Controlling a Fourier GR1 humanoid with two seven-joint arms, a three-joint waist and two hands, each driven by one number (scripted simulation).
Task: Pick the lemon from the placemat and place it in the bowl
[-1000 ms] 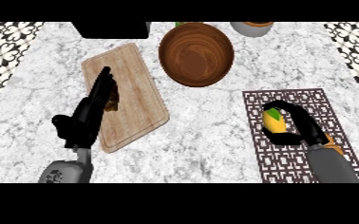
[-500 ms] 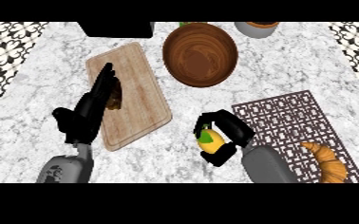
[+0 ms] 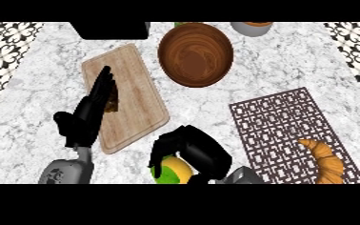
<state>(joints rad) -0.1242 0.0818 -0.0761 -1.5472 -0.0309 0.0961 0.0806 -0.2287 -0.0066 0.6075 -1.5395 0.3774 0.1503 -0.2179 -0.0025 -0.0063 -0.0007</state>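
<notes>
My right hand (image 3: 193,152) is low in the head view, left of the placemat (image 3: 288,124), with its fingers curled over the yellow-green lemon (image 3: 173,170). Only the lemon's lower left part shows under the hand. The lemon is off the placemat, above bare marble. The brown wooden bowl (image 3: 195,53) stands at the back, well beyond the hand, with nothing visible in it. My left hand (image 3: 88,117) rests open with fingers up over the cutting board's left side.
A wooden cutting board (image 3: 134,95) lies at the left with a small dark item (image 3: 111,104) beside my left hand. A croissant (image 3: 322,158) lies on the placemat's near right corner. A black box (image 3: 109,29) and a grey cup (image 3: 252,27) stand at the back edge.
My right hand has carried the lemon off the placemat to the left, onto the marble between board and mat. The view has shifted a little. The left hand stayed put.
</notes>
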